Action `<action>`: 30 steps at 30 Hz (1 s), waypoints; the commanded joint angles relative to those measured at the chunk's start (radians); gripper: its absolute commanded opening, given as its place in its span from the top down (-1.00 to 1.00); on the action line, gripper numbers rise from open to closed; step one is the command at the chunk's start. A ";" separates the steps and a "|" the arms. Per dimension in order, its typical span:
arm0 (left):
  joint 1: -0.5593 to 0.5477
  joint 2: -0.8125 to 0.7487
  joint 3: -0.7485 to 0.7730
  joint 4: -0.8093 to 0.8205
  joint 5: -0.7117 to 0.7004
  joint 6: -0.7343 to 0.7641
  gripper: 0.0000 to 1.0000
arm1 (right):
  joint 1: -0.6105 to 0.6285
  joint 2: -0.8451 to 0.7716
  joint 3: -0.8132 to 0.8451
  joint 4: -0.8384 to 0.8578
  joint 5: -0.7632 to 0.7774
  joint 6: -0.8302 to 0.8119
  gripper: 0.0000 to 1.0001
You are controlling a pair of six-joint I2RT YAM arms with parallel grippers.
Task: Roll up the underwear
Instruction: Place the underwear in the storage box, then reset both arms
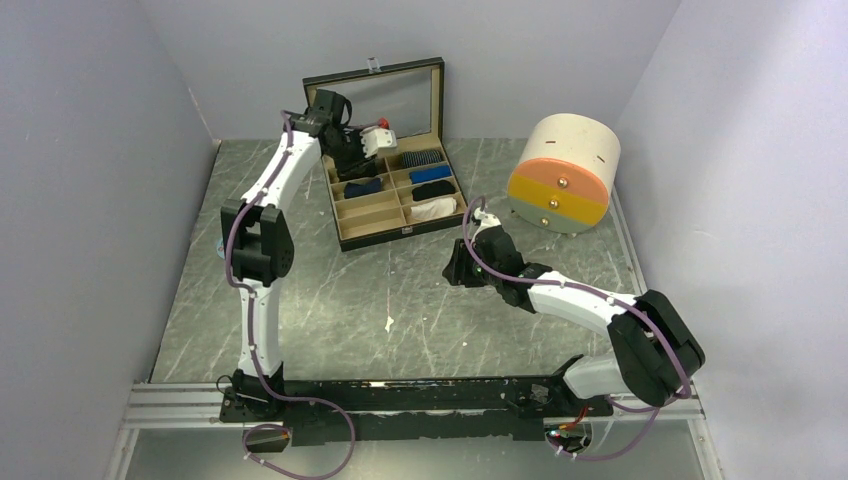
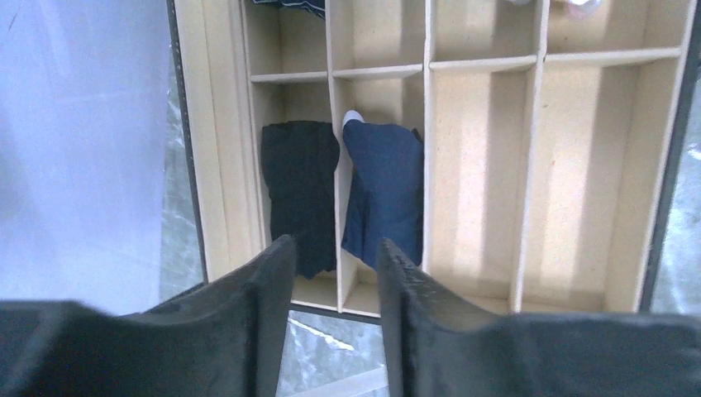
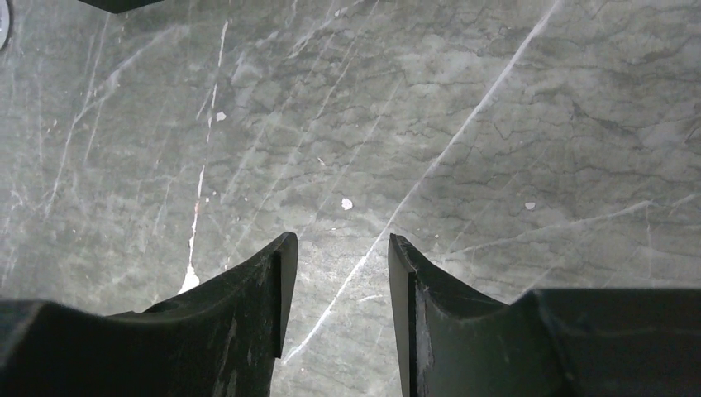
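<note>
The right gripper (image 3: 335,248) is hovering with its fingers apart over the marbled table (image 3: 463,124), on the near side of the divided box (image 1: 375,235) and well apart from it. The left gripper (image 2: 335,252) is hanging over one edge of the box, its fingers likewise spread. Just beyond those fingertips, the black underwear (image 2: 299,190) and the navy underwear (image 2: 384,194) are lying inside the box in neighbouring compartments, a single divider standing between them, white trim showing at the navy one's far end.

Divider (image 2: 339,217) splits underwear (image 2: 384,194); bare tabletop (image 3: 496,124) under right hand (image 3: 335,252).
</note>
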 commanded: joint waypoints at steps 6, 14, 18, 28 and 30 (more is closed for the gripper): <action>-0.004 0.048 -0.017 0.106 -0.052 -0.156 0.83 | -0.006 -0.029 0.040 0.047 -0.029 0.019 0.07; -0.004 0.082 -0.088 0.178 -0.005 -0.173 0.90 | -0.007 -0.036 0.037 0.048 -0.025 0.021 0.07; -0.004 0.092 -0.074 0.182 0.036 -0.220 0.90 | -0.011 -0.037 0.060 0.051 -0.015 -0.001 0.03; -0.002 -0.423 -0.567 0.679 0.174 -0.647 -0.05 | -0.050 -0.049 0.209 -0.024 0.057 -0.114 -0.76; -0.001 -0.545 -0.679 0.763 0.152 -0.739 -0.40 | -0.061 -0.051 0.260 -0.068 0.053 -0.152 -0.95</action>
